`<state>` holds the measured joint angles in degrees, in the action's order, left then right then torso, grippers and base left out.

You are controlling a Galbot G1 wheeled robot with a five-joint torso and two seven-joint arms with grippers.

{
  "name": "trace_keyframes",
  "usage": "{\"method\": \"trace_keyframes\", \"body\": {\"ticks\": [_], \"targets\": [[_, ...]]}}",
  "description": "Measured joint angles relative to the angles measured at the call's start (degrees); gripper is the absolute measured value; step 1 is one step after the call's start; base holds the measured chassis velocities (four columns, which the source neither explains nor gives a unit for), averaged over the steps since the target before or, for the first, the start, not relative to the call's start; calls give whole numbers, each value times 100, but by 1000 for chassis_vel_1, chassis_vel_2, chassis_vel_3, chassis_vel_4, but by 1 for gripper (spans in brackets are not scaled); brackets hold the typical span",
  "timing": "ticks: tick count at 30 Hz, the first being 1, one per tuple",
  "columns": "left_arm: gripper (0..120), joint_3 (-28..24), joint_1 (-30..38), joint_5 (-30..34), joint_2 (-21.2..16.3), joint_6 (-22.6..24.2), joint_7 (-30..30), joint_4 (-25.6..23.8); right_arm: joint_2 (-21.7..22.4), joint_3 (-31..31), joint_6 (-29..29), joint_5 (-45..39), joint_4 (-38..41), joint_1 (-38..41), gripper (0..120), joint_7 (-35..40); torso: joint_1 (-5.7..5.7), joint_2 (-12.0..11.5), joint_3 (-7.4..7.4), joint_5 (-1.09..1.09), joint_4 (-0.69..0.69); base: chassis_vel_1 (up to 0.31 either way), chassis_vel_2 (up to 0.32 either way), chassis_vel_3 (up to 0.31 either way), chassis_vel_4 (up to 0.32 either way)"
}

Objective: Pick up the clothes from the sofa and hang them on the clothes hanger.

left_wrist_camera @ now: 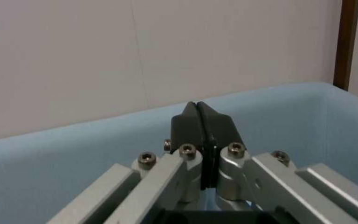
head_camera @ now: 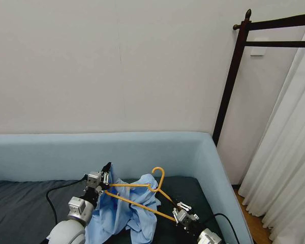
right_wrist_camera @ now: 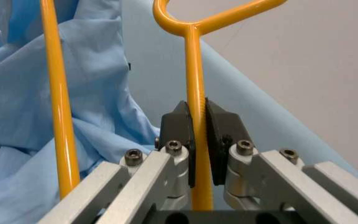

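Two end effectors work at the lower centre of the head view. The right end effector is clenched on the orange-yellow wire coat hanger, gripping the rod that runs up to the hook. In our judgement this grip keeps the hanger steady and its hook upward for later hooking.

The left end effector sits at the hanger's opposite end, against the light blue crumpled shirt. Its fingertips are pressed together with nothing seen between them. We cannot tell whether fabric is pinned lower down.

The shirt hangs bunched about the hanger frame and droops toward the dark seat of the pale blue sofa. It is not squarely on the hanger's shoulders.

The dark wooden clothes rack stands at the upper right of the frame, beyond the sofa's arm and well apart from the hanger. We judge the hanging step not yet done. Slippage of the loosely draped shirt is the chief risk.
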<state>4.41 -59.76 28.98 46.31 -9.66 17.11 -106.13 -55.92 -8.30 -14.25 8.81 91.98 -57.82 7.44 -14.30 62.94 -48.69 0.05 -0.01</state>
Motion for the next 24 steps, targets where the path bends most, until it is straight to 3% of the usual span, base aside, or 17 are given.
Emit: {"method": "trace_keyframes", "body": {"ticks": [13,24], "targets": [[0,-2,101,-32,56,-14,-11,125,225,-7,-302,106,-727,366,5,-62,0,0,0,1,-2,0,0,0,0],[0,-72,55,-48,71,-9,-36,14,57,-71,-292,239,-1007,708,5,70,0,-1,0,1,0,0,0,0,0]]}}
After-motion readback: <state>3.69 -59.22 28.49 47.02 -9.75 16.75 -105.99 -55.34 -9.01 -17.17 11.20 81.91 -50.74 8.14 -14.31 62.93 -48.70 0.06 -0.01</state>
